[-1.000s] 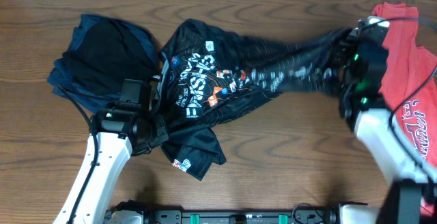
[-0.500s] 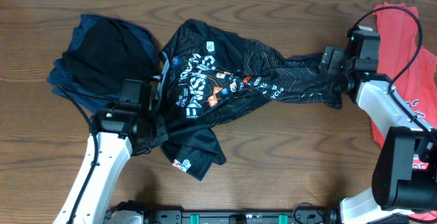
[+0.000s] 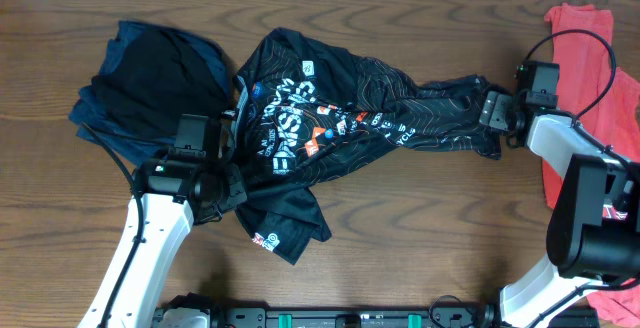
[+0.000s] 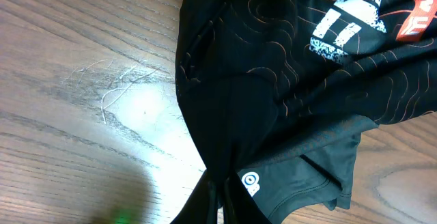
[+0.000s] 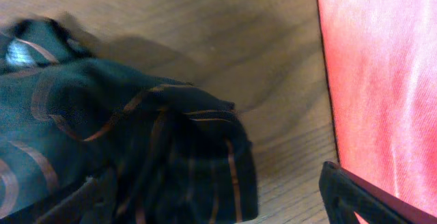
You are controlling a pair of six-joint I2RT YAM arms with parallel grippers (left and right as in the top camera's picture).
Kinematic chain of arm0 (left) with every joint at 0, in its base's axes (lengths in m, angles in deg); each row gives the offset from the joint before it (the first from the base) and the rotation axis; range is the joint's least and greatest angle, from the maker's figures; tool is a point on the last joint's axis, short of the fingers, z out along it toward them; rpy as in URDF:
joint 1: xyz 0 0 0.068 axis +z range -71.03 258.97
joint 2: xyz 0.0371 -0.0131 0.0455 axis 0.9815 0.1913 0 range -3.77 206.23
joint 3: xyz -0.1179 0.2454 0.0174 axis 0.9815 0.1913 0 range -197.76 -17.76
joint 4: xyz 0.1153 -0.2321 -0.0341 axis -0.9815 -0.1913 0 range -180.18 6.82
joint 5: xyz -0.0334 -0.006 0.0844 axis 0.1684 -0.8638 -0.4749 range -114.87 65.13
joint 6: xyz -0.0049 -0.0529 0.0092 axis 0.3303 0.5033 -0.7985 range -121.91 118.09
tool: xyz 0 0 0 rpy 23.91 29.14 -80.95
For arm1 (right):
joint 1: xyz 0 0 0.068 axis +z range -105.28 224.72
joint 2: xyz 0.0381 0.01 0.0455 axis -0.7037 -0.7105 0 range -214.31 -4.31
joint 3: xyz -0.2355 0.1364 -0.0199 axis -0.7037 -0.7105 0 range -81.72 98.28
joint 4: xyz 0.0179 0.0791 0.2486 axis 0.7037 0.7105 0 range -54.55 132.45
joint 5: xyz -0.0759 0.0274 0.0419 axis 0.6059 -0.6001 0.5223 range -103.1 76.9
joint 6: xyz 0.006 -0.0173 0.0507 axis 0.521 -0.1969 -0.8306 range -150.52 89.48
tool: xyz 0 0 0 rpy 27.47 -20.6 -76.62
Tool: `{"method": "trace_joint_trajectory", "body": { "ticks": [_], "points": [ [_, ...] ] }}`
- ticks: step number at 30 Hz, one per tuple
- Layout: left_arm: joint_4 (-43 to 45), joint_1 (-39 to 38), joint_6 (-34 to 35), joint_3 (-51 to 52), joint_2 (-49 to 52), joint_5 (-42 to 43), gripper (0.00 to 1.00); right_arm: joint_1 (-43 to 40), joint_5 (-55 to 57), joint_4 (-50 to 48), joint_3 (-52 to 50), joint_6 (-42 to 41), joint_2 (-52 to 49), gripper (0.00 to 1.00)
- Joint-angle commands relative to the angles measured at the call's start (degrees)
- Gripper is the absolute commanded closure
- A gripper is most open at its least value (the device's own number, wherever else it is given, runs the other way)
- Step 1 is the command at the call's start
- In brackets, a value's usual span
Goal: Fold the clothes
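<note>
Right claw has let go, now wide open; black jersey sags back, unfolded; left claw pinches it.

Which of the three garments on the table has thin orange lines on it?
The black jersey in the middle. The navy garment on the left and the red shirt on the right have none.

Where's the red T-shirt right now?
Overhead view: the red T-shirt lies at the far right edge of the table, just right of the right gripper, which sits at the end of the black jersey.
</note>
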Motion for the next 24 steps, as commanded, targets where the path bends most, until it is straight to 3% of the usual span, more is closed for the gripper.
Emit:
{"method": "trace_joint_trajectory", "body": {
  "ticks": [1, 4, 5, 8, 15, 24],
  "points": [
    [0.0, 0.2, -0.5, -0.4, 0.0, -0.7, 0.94, -0.5, -1.7, -0.4, 0.5, -0.3, -0.2, 0.15],
    [0.0, 0.2, -0.5, -0.4, 0.0, -0.7, 0.94, -0.4, -7.0, -1.1, 0.5, 2.2, -0.2, 0.36],
    [0.0, 0.2, -0.5, -0.4, 0.0, -0.7, 0.94, -0.4, -8.9, -1.0, 0.5, 2.8, -0.2, 0.48],
    [0.0, 0.2, -0.5, -0.4, 0.0, -0.7, 0.94, -0.4, -12.0, 0.2, 0.5, 3.3, 0.0, 0.98],
    [0.0, 0.2, -0.6, -0.4, 0.0, -0.7, 0.94, -0.4, -12.1, 4.7, 0.5, 3.1, 4.7, 0.99],
    [0.5, 0.2, -0.6, -0.4, 0.0, -0.7, 0.94, 0.9, -13.5, 17.5, 0.6, 3.3, 27.6, 0.99]
  ]
}}
